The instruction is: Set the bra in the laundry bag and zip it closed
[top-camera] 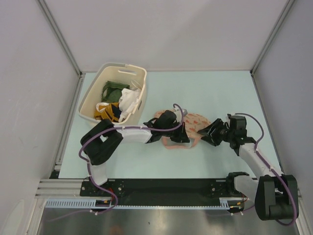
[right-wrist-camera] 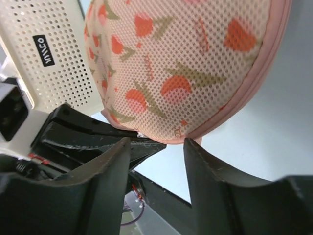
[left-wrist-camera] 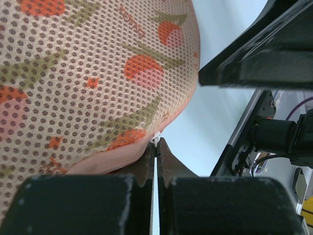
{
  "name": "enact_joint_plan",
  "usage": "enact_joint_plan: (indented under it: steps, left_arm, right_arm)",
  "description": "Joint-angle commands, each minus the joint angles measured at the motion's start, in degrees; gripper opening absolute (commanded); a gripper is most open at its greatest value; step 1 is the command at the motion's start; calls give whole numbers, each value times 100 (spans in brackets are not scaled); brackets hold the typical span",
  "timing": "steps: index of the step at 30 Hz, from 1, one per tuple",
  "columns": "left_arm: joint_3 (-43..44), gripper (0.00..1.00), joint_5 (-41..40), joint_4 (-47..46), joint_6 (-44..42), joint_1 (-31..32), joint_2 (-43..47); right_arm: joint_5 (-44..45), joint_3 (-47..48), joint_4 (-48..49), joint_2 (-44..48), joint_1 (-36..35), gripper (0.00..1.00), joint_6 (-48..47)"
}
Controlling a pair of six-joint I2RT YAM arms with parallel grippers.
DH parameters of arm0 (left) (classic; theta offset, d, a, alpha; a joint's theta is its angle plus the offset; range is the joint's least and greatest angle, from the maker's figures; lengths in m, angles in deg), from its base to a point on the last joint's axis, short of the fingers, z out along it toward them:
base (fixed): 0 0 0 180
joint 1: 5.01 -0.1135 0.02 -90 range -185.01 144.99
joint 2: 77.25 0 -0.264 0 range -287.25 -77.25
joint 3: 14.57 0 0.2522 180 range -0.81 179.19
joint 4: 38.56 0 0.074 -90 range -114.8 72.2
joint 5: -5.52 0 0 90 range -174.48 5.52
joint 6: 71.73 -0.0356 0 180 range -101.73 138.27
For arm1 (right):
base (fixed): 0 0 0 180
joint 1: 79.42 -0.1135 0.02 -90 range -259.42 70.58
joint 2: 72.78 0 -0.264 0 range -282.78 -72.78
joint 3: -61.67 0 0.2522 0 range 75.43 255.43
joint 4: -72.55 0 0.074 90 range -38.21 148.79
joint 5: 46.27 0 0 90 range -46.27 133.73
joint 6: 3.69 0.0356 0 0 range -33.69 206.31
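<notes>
The laundry bag (top-camera: 194, 126), a pale pink mesh pouch with orange leaf print, lies on the table between both grippers. My left gripper (top-camera: 182, 137) is at its near edge. In the left wrist view it (left-wrist-camera: 157, 145) is shut on the small white zip pull (left-wrist-camera: 157, 138) at the pink zip edging, with the bag (left-wrist-camera: 88, 73) filling the view above. My right gripper (top-camera: 208, 133) is open at the bag's right edge. In the right wrist view it (right-wrist-camera: 157, 147) sits just below the bag (right-wrist-camera: 186, 58), holding nothing. The bra is hidden from every view.
A cream plastic basket (top-camera: 93, 100) with green, yellow and white clothes stands at the back left; its perforated wall shows in the right wrist view (right-wrist-camera: 49, 58). The left gripper's fingers (right-wrist-camera: 98, 134) lie close to my right gripper's jaws. Grey walls enclose the table.
</notes>
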Motion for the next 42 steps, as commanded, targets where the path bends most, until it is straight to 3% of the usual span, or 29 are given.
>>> enact_joint_plan:
  steps: [1,10,15,19,31,33,35,37,40,42]
  left_arm:
    - [274,0,-108,-271,165,53,20]
    - [432,0,-161,-201,218,184,-68]
    - [528,0,-188,-165,218,184,-200]
    - [573,0,-126,-288,324,237,-261]
    - [599,0,-65,-324,324,509,-218]
    - [451,0,-117,-341,315,510,-174]
    - [310,0,-222,-280,254,501,-130]
    - [178,0,-328,-201,148,440,-25]
    - [-139,0,-320,-253,87,317,134]
    - [-314,0,-320,-236,16,212,248]
  right_arm:
    - [399,-95,59,-21,-254,48,557]
    - [566,-200,324,-136,-641,49,918]
    - [882,-296,-256,434,-685,51,821]
    - [935,-578,-29,734,-694,52,1198]
    - [1110,-596,578,76,-685,48,1366]
    - [1128,-578,648,-48,-624,41,1349]
    - [1119,-534,631,-162,-536,26,1279]
    - [1154,-552,631,-215,-440,19,1200]
    - [1172,-543,640,-338,-185,0,1041]
    - [1190,-491,675,-478,-44,0,866]
